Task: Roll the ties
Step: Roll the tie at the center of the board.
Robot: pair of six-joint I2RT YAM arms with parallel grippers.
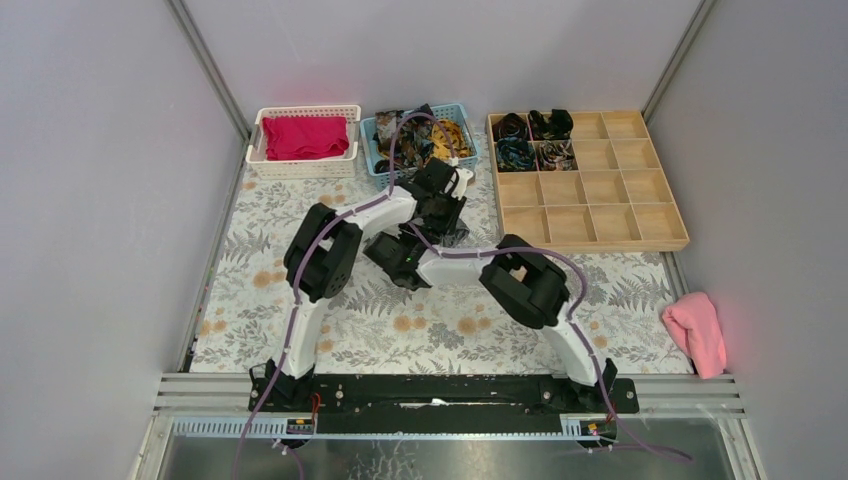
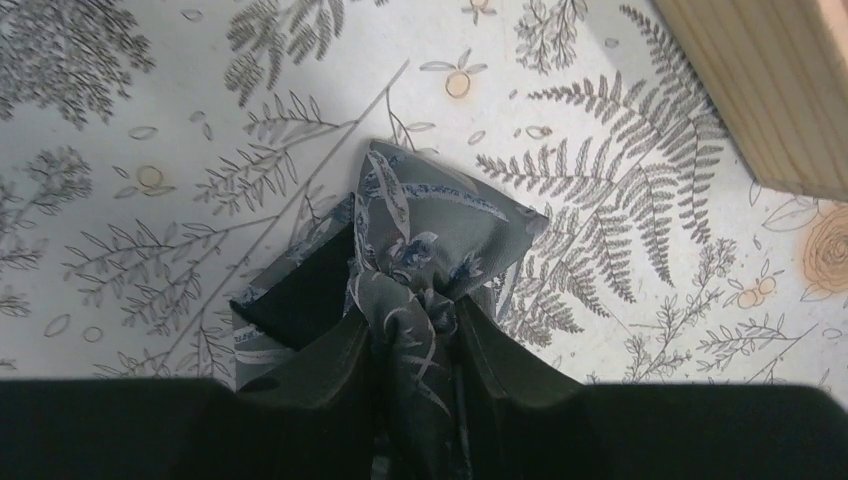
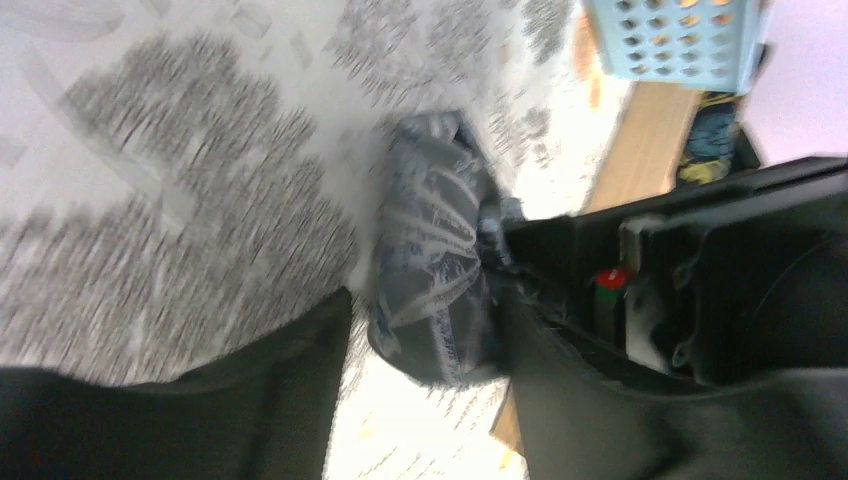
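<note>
A dark grey tie (image 2: 430, 230) with a pale leaf pattern lies bunched and partly coiled on the floral table cover. My left gripper (image 2: 425, 330) is shut on its gathered middle, with fabric squeezed between both fingers. In the right wrist view the same tie (image 3: 430, 260) shows as a rounded roll. It sits between the spread fingers of my right gripper (image 3: 425, 340), closer to the right finger, and that gripper is open. Seen from above, the left gripper (image 1: 447, 225) and right gripper (image 1: 425, 242) meet at mid-table and hide part of the tie.
A wooden compartment tray (image 1: 600, 215) stands at the back right with rolled ties (image 1: 530, 140) in its top-left cells. Behind are a blue basket (image 1: 372, 150) of loose ties and a white basket (image 1: 305, 165) of magenta cloth. A pink cloth (image 1: 697, 330) lies at the right edge.
</note>
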